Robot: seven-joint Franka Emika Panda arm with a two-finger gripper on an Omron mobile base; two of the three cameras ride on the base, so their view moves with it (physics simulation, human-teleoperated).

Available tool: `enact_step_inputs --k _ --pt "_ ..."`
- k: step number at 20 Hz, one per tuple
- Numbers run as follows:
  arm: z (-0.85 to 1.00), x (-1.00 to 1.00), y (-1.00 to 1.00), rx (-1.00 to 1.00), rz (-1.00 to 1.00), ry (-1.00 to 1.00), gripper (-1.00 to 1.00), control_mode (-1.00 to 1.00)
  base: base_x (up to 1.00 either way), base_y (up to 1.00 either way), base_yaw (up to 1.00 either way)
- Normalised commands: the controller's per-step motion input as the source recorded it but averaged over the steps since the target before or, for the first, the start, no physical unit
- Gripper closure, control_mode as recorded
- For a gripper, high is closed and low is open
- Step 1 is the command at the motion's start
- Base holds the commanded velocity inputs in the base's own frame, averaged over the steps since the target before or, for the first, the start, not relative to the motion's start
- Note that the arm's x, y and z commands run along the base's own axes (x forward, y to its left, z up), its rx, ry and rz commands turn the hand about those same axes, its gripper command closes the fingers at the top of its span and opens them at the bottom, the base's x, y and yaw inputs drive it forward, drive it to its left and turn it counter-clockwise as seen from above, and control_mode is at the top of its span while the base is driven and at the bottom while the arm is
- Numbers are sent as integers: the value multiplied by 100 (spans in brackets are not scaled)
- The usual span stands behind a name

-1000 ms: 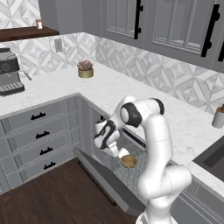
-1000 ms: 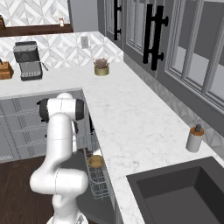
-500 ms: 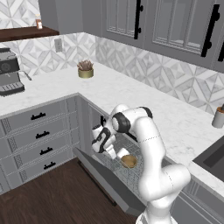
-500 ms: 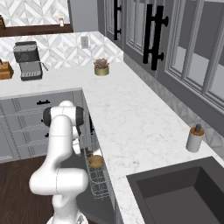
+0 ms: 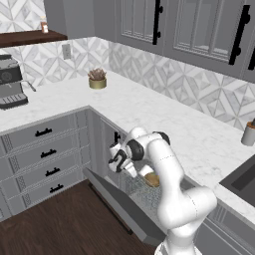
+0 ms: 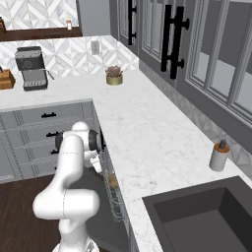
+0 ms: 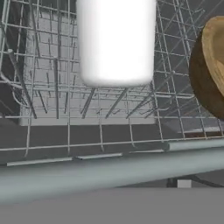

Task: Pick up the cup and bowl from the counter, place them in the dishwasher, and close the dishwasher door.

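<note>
The white cup (image 7: 116, 41) sits inside the dishwasher's grey wire rack (image 7: 57, 87), ahead of my hand and free of it. To its right in the same rack lies the brown wooden bowl (image 7: 214, 57), which the base views show as the bowl (image 5: 151, 178) and the bowl (image 6: 113, 181). My gripper (image 5: 117, 160) hangs low at the rack's left end, over the dropped-down dishwasher door (image 5: 119, 204), open and holding nothing. From the right base camera the gripper (image 6: 94, 160) is beside the rack. The marble counter (image 5: 149, 109) runs above.
Grey drawers (image 5: 45, 154) stand left of the open door. A gold plant pot (image 5: 97, 79), a coffee machine (image 5: 11, 82) and a soap dispenser (image 5: 248, 133) stand on the counter. A dark sink (image 5: 244, 182) lies at the right.
The arm has folded lower, its elbow dropping toward the rack, and the hand has slid slightly left and down. The bowl has moved slightly deeper into the dishwasher with the rack.
</note>
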Motion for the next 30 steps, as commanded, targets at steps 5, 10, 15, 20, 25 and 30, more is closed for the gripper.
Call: enact_step_inputs --k 5,10,15,20,25,30 --pt "-13 69 -63 -5 -3 0 -100 -100 0 0 0" --pt "11 0 -19 -9 -1 -7 -100 -100 0 0 0" --pt "74 -92 57 -11 8 -23 -100 -100 0 0 0" --pt "79 -88 31 0 1 -15 -100 -100 0 0 0" --pt "37 -100 16 9 0 -9 -100 -100 0 0 0" --pt "87 -87 4 19 0 -14 -100 -100 0 0 0"
